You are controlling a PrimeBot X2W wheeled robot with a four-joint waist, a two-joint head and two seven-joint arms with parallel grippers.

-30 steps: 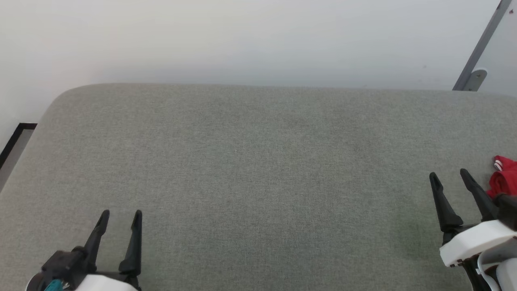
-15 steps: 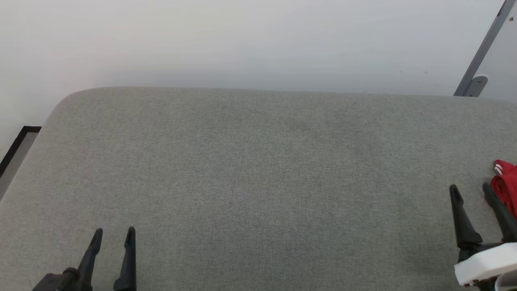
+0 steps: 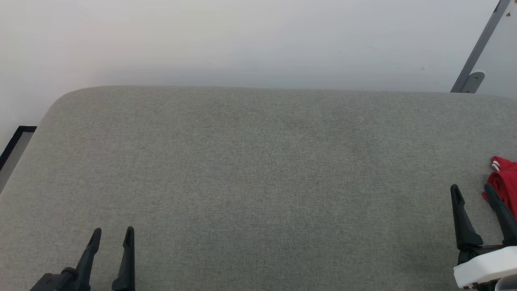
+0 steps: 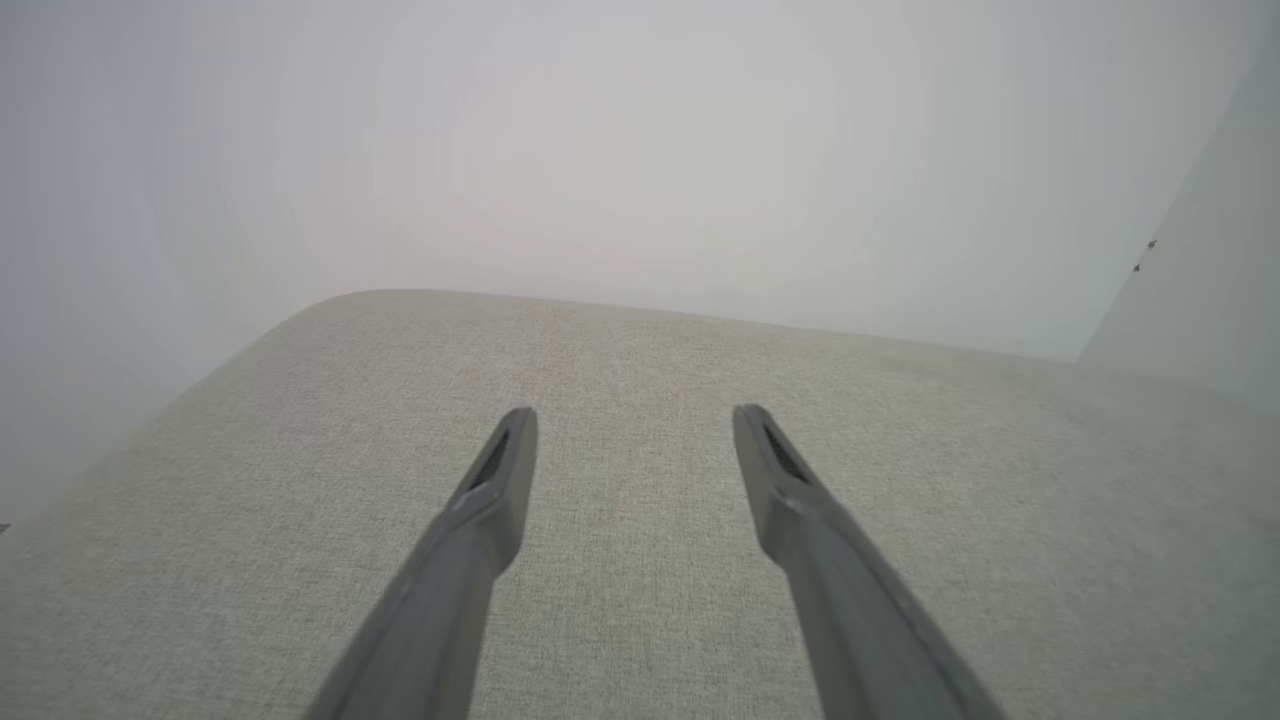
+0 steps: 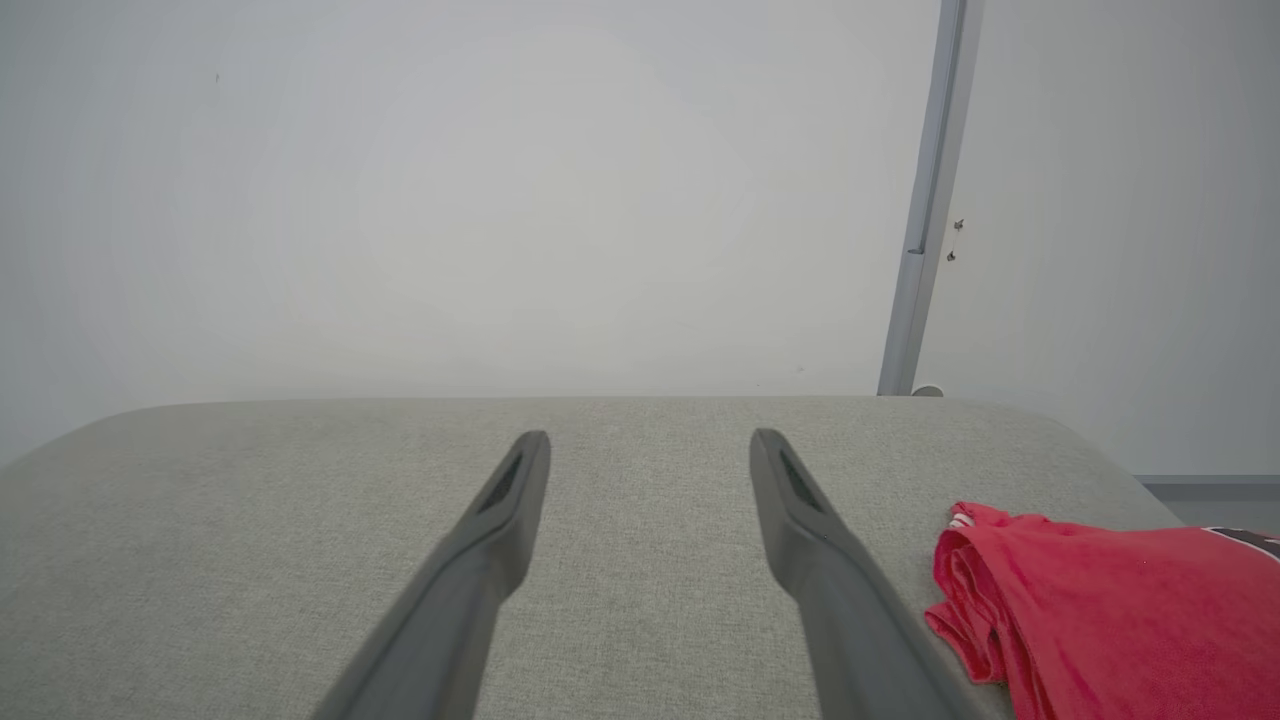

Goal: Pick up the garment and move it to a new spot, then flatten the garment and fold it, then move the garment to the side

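a bare indoor test space, closer to a lab than a home

in the head view a wide grey fabric-covered pad [image 3: 258,169] with rounded corners spans the middle and lower frame, butted against a plain pale wall [image 3: 242,36] that runs across the top. at the upper right a grey metal rail [image 3: 483,38] slants up the wall from a small rounded bracket [image 3: 473,79]. at the left edge, below the pad's corner, sits a grey strip edged in black [image 3: 12,155], seemingly floor.
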